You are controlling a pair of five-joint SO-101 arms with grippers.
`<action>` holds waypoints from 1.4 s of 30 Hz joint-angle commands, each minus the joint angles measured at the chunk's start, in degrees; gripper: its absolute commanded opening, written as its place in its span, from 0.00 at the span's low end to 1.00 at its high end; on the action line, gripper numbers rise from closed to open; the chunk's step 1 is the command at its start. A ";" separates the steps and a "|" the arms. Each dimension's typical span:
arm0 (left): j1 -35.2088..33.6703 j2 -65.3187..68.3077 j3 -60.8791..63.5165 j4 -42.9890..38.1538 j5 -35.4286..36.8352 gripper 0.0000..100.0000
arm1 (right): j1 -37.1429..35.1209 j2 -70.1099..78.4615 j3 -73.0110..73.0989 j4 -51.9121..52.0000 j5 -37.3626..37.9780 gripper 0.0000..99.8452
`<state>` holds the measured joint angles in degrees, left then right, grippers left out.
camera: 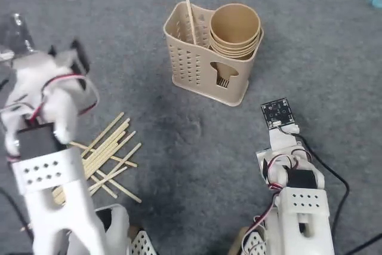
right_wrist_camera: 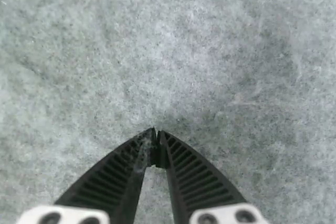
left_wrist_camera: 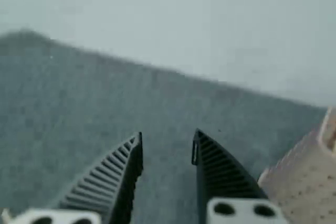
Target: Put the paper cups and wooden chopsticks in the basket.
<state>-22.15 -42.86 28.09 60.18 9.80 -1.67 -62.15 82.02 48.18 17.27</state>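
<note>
At far left, left gripper (left_wrist_camera: 167, 141): jaws parted a moderate way, nothing between them, held up off the grey mat (camera: 149, 117). Loose wooden chopsticks (camera: 104, 156) lie in a crossed heap on the mat beside that arm, roughly ten; overlap prevents a firm count. One basket (camera: 197, 70) mid-table, well apart from the heap. A single chopstick (camera: 190, 19) stands in its left compartment. Paper cups (camera: 236, 28) sit nested in the right compartment, four or so rims. Right gripper (right_wrist_camera: 156, 135): jaws closed tip to tip, empty, over the mat.
</note>
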 commanded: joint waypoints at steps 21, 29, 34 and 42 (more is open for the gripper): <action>1.41 21.27 24.22 -12.66 -21.98 0.14 | 0.04 -1.54 -0.53 -0.13 0.62 0.01; 5.89 37.71 14.02 -12.66 -22.07 0.14 | 0.04 -1.54 -0.53 -0.13 0.88 0.01; 6.86 43.87 8.92 -12.48 -21.80 0.14 | 0.04 -1.54 -0.53 -0.22 0.97 0.01; 5.80 47.38 5.58 -9.76 -22.15 0.14 | 0.13 -1.54 -0.62 -0.22 0.97 0.01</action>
<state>-15.91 4.53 35.91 49.63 -11.82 -1.67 -62.15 82.02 48.18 17.27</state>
